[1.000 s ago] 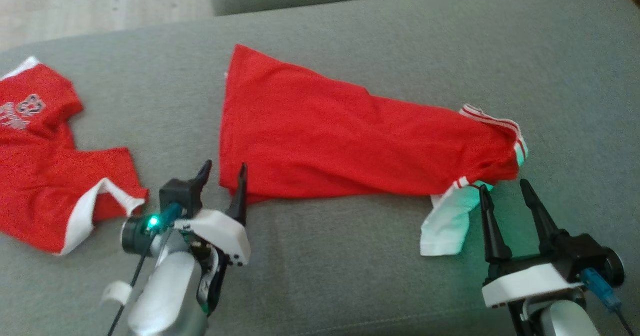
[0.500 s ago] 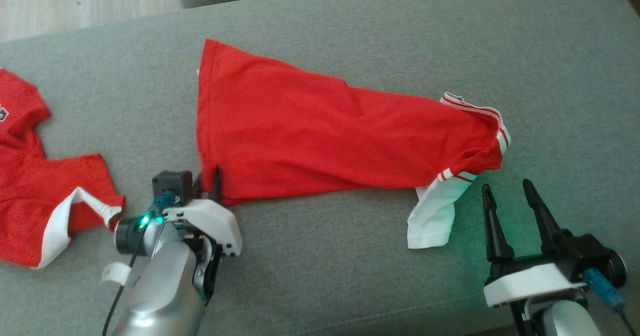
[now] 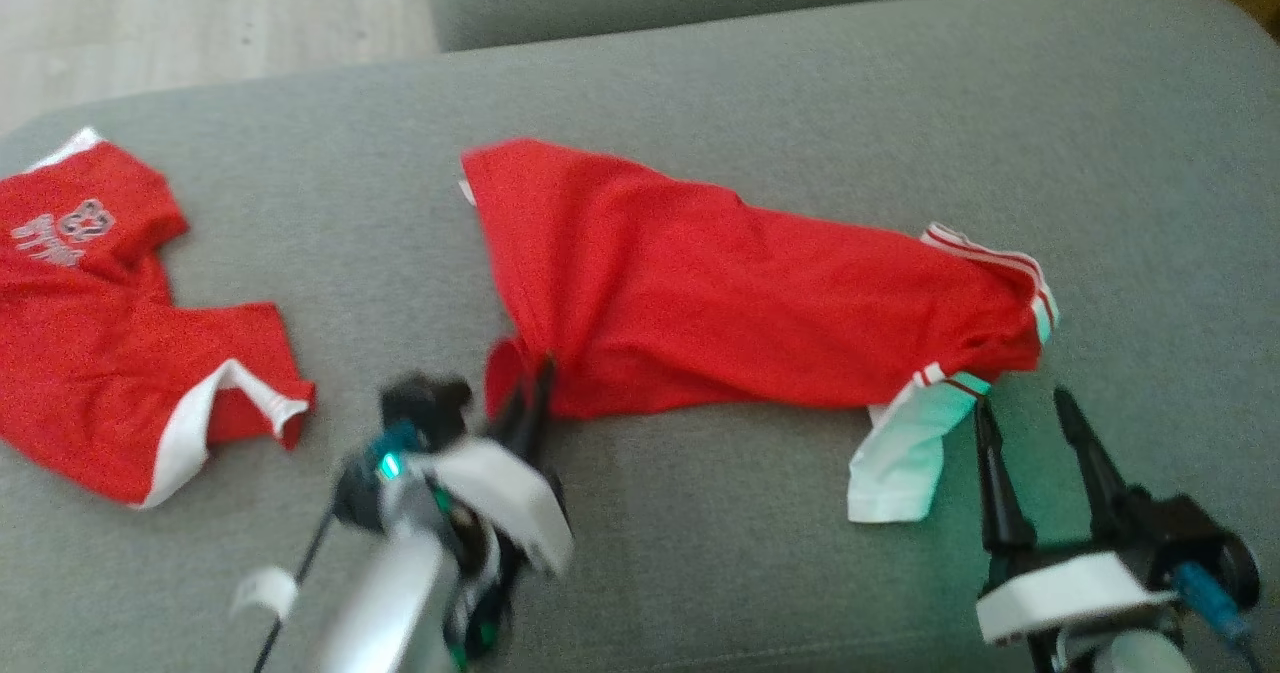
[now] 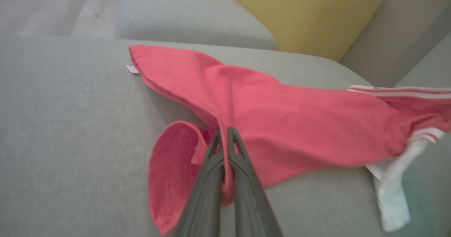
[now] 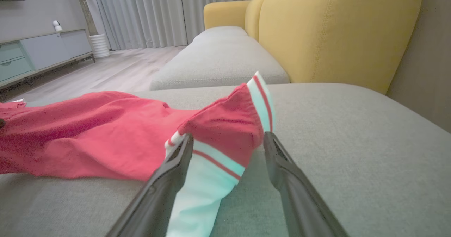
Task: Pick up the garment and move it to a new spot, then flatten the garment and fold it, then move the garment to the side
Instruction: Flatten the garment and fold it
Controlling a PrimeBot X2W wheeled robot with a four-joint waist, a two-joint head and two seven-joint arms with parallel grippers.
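The red cloth garment with white striped sleeves [image 3: 740,303] is lying across the grey fabric sofa cushion [image 3: 700,563]. The left tool [image 3: 535,383] is pinching its bunched near-left corner, fingers pressed together on the cloth. The right tool [image 3: 1020,408] is hovering spread just beside the white sleeve [image 3: 895,463]. Another red-and-white shirt [image 3: 90,333] is lying well apart, leftward.

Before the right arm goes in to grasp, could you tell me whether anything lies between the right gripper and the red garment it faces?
Nothing visible does. The right gripper is open, and the white sleeve of the red garment lies just ahead of its fingertips. The left gripper is shut on the opposite corner.
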